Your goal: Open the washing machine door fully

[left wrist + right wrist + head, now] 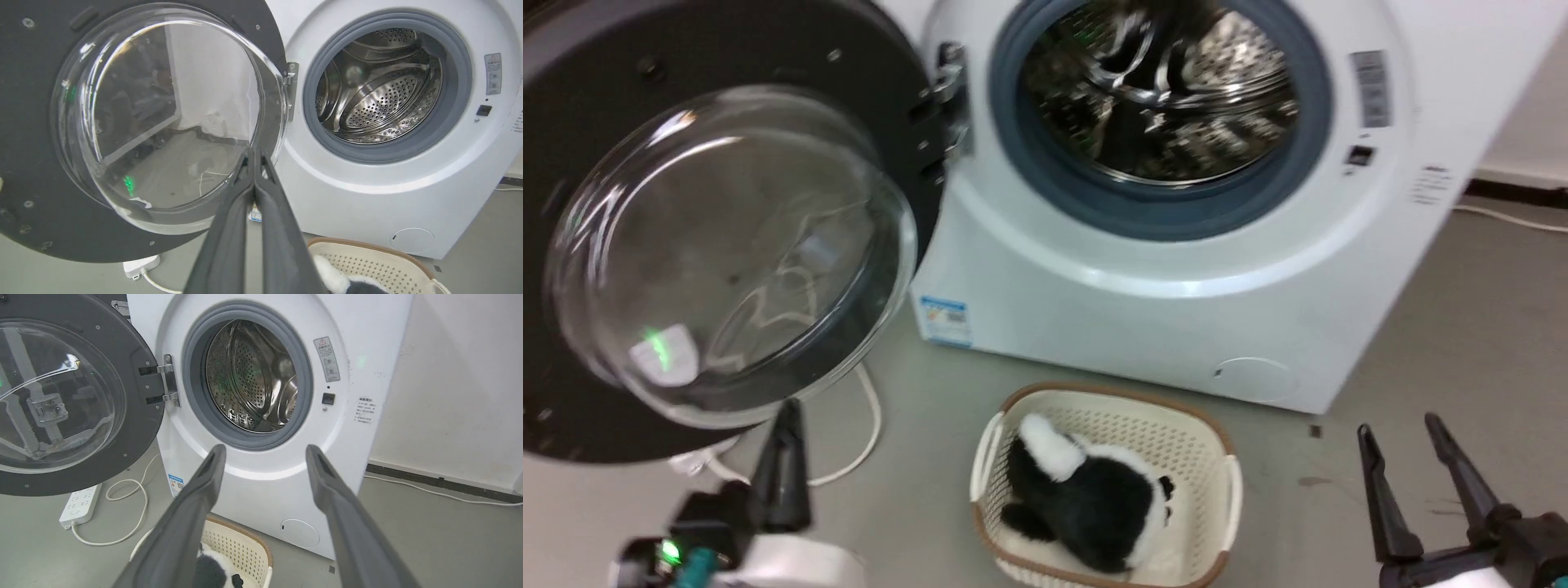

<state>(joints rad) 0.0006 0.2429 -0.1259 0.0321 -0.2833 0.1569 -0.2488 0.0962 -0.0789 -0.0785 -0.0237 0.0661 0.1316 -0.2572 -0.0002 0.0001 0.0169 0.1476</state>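
Left fingers (224, 245) pinched together; washing machine door (719, 237) wide open, glass bulging.

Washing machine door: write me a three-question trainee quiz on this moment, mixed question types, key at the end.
1. True or false: the washing machine door stands swung open, leaving the steel drum exposed.
2. Multiple choice: what lies in the basket in front of the washing machine? A) folded towels B) a black-and-white plush toy C) a detergent bottle
3. Short answer: which has its fingers closed together, the left gripper or the right gripper?
Key: 1 true; 2 B; 3 the left gripper, with nothing between its fingers; the right one is open.
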